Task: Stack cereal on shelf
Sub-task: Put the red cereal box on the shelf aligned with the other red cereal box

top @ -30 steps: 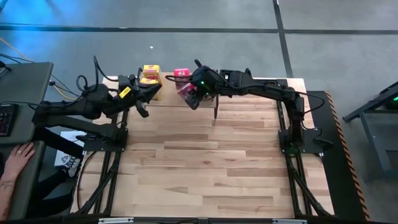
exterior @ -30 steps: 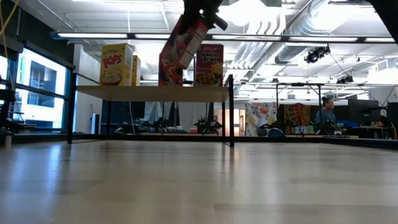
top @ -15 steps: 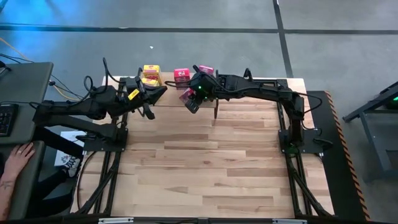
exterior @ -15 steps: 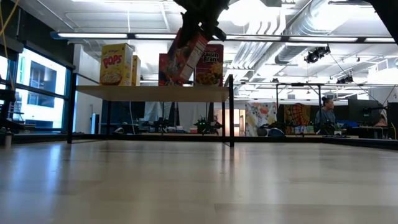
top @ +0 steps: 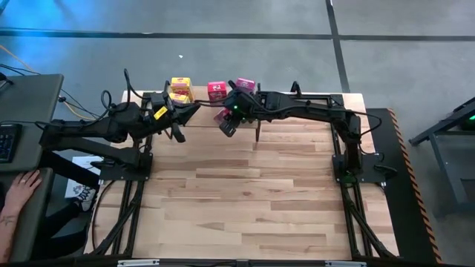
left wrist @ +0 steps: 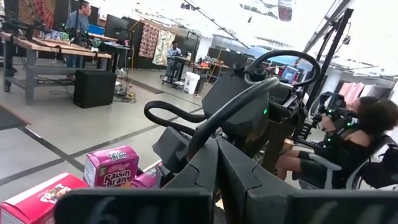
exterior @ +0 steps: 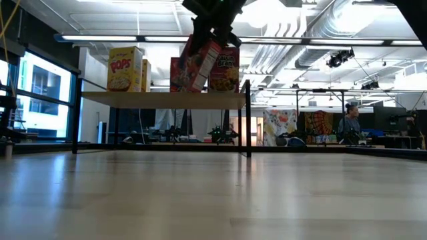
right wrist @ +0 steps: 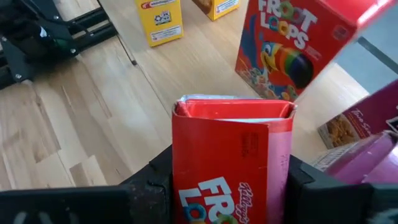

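The right claw [top: 227, 121] is clamped on a red Froot Loops box [exterior: 202, 63], held tilted above the shelf [exterior: 163, 99], long axis leaning, top toward the claw. Beyond it stand another Froot Loops box [right wrist: 297, 46] and a Raisin Bran box [exterior: 227, 69]. The left claw [top: 178, 122] hovers nearby; it is shut.

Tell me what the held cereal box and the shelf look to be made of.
The cereal box held in the right gripper looks like thin printed cardboard with a slightly glossy finish: folded top flaps and sharp creased edges show. The shelf seems to have a light wood plank top, pale and matte, on thin black legs, probably painted metal by their slimness.
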You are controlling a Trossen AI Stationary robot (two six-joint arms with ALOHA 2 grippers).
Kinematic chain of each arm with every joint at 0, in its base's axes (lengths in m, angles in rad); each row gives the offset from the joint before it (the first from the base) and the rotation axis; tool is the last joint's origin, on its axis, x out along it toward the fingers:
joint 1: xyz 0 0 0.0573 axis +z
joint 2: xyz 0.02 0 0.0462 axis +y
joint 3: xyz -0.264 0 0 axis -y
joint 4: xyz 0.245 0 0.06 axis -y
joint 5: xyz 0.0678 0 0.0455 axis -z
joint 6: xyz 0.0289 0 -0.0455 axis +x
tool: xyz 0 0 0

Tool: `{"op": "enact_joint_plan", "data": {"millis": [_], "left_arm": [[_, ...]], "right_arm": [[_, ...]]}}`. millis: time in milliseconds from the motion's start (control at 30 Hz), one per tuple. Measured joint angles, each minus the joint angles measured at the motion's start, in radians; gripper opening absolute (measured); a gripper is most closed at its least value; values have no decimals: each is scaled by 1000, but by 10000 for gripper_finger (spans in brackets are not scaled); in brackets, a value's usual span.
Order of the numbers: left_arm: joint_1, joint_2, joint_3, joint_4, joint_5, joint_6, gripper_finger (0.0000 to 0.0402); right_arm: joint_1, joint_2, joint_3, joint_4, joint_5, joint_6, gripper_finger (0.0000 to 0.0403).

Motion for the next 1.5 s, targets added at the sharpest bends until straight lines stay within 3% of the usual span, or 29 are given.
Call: {"op": "enact_joint_plan", "data": {"millis": [500, 967, 1500], "left_arm": [[0, 0, 0, 0, 4, -18, 0], [0, 0, 0, 0, 4, -18, 0], [0, 0, 0, -16, 4, -18, 0]], "right_arm": [[0, 12, 5, 21, -7, -21, 145], [-23, 16, 4, 105, 0, -12, 278], [-31, 13, 4, 135, -54, -20, 289]]}}
